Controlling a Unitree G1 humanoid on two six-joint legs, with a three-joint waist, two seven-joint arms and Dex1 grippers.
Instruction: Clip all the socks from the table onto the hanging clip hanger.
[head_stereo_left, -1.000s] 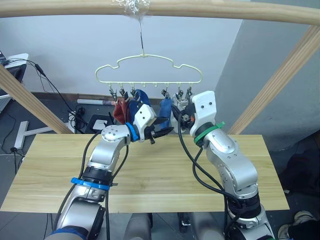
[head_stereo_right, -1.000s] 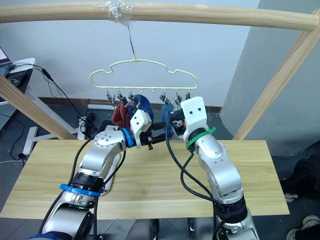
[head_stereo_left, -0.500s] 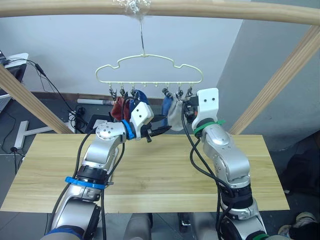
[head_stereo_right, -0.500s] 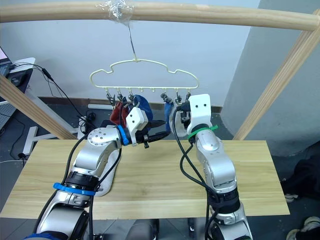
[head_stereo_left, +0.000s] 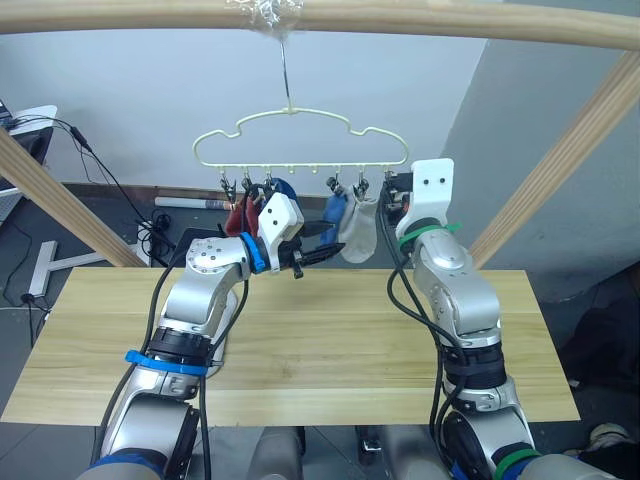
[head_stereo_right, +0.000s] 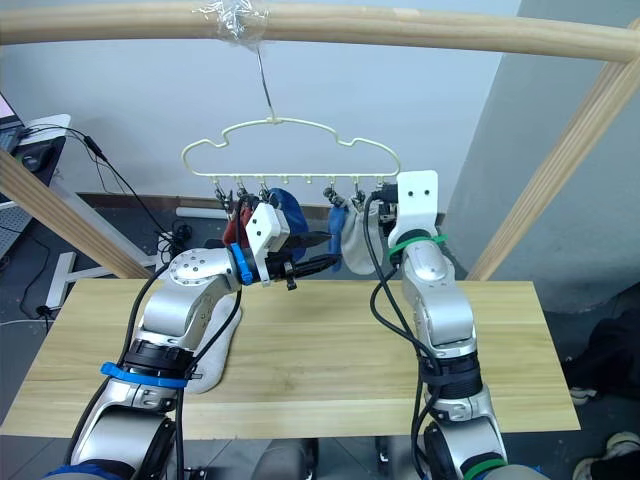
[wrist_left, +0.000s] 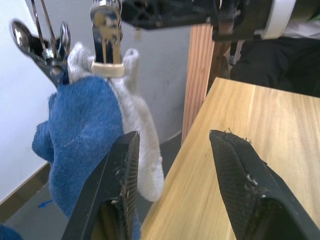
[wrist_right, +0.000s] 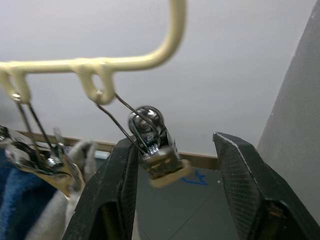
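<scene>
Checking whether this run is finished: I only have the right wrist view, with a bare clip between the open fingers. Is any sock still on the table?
Observer: Yes, one light grey sock lies on the table, partly under the left forearm.
Operator: Is the left gripper holding anything?
Observer: No, the left gripper is open and empty, beside a hanging blue sock.
Operator: What else hangs?
Observer: Toward the other end of the clip hanger, rust red socks hang.
</scene>
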